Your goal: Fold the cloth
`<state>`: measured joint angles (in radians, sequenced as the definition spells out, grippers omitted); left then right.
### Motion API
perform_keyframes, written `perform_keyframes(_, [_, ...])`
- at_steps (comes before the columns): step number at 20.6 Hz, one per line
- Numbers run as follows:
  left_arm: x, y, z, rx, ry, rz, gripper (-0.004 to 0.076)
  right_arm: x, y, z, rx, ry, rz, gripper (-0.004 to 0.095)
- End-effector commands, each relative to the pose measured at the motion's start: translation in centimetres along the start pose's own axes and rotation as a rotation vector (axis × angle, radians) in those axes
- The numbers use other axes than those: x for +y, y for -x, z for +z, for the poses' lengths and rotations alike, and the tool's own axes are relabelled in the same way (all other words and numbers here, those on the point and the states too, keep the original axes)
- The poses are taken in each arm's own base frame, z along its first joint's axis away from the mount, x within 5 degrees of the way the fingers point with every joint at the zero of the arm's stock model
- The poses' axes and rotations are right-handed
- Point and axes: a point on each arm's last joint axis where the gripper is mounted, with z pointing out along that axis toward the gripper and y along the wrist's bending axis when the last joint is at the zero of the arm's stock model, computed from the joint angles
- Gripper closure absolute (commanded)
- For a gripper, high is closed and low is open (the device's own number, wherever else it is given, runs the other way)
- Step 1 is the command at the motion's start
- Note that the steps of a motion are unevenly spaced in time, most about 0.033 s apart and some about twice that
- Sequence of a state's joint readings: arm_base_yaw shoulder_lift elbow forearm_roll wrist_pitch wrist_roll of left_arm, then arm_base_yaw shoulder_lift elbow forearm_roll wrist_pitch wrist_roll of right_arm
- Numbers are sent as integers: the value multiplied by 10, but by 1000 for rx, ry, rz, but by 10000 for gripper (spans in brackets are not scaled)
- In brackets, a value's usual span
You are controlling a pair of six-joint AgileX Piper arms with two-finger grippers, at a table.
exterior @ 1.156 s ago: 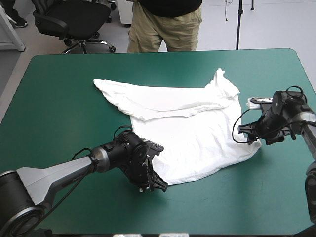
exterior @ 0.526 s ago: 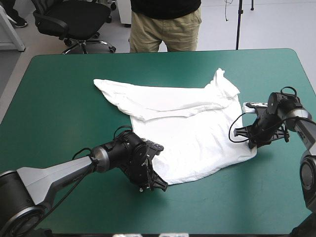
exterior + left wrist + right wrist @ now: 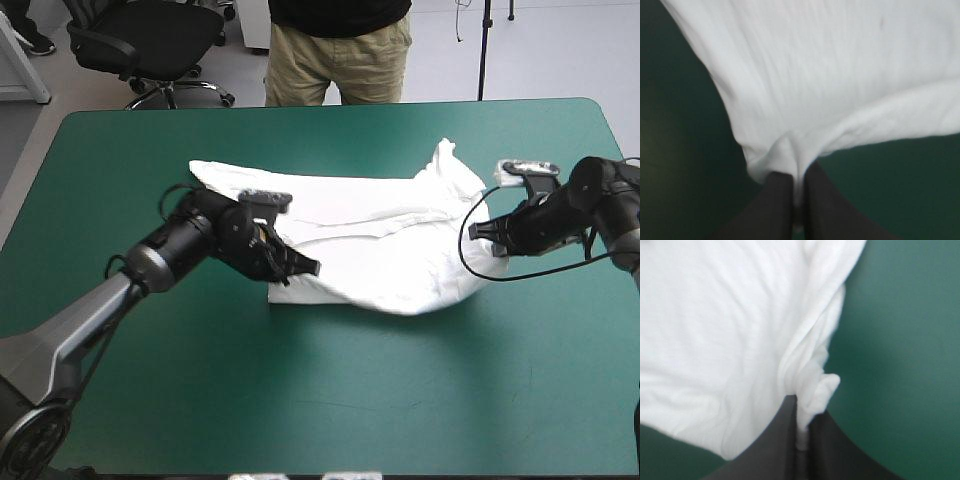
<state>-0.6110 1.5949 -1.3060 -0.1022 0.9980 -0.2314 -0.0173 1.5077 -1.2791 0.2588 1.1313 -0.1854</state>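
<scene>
Teal-green all over, the counter [image 3: 150,400] carries the T-shirt [image 3: 400,265] across its middle, somewhat toward the far edge. The shirt's far half lies flat. Its near half is raised off the surface and doubled back over itself, so a soft rolled fold forms the near margin.

At the shirt's left near corner sits the left claw [image 3: 305,268]. In the left wrist view it is pinched almost closed on a tuck of white cloth, with the fabric fanning away ahead of it. On the shirt's right side the right claw [image 3: 487,232] is likewise nearly closed on a bunched bit of the hem, the cloth gathered into a small knot at its tips. Both corners hang a little above the rest of the shirt.

I judge this to be a lift, with the hem on its way up off the counter. The next move calls for both claws to raise the whole shirt high off the counter at matched pace and height, keeping the hem taut. They should then keep hold of the corners, with the shirt hanging in the air. If one lags, the hem will skew.
</scene>
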Motion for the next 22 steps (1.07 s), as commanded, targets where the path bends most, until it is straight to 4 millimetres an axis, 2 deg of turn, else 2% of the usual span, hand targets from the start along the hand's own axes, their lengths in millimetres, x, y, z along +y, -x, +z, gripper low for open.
perform_keyframes(1, [13, 24, -75, -254, -28, -3, 741, 27, 6, -74, -252, 91, -70, 925])
perform_keyframes(2, [17, 29, -92, -313, -27, 4, 741, 33, 7, -91, -314, 113, -96, 925])
perform_keyframes(4, [29, 46, -154, -545, 10, 47, 741, 52, 13, -149, -526, 143, -196, 925])
perform_keyframes(5, [30, 49, -170, -604, 27, 69, 741, 56, 15, -162, -580, 148, -218, 925])
perform_keyframes(6, [30, 54, -200, -727, 81, 120, 741, 63, 17, -189, -689, 143, -264, 925])
perform_keyframes(7, [29, 56, -212, -779, 99, 138, 741, 65, 18, -199, -737, 139, -276, 925])
perform_keyframes(8, [28, 59, -241, -919, 133, 169, 741, 69, 21, -223, -867, 106, -318, 925])
perform_keyframes(9, [27, 60, -253, -978, 142, 176, 741, 70, 22, -233, -921, 88, -336, 925])
perform_keyframes(10, [23, 61, -281, -1132, 153, 193, 741, 73, 23, -255, -1053, 43, -374, 925])
perform_keyframes(11, [22, 60, -293, -1192, 163, 202, 741, 74, 23, -263, -1101, 27, -385, 925])
perform_keyframes(13, [16, 54, -334, -1413, 159, 227, 741, 80, 19, -299, -1302, -38, -426, 925])
perform_keyframes(17, [9, 38, -384, -1723, 153, 260, 741, 85, 7, -346, -1587, -148, -463, 925])
perform_keyframes(22, [4, 12, -422, -1981, 148, 298, 741, 94, -15, -385, -1782, -225, -505, 925])
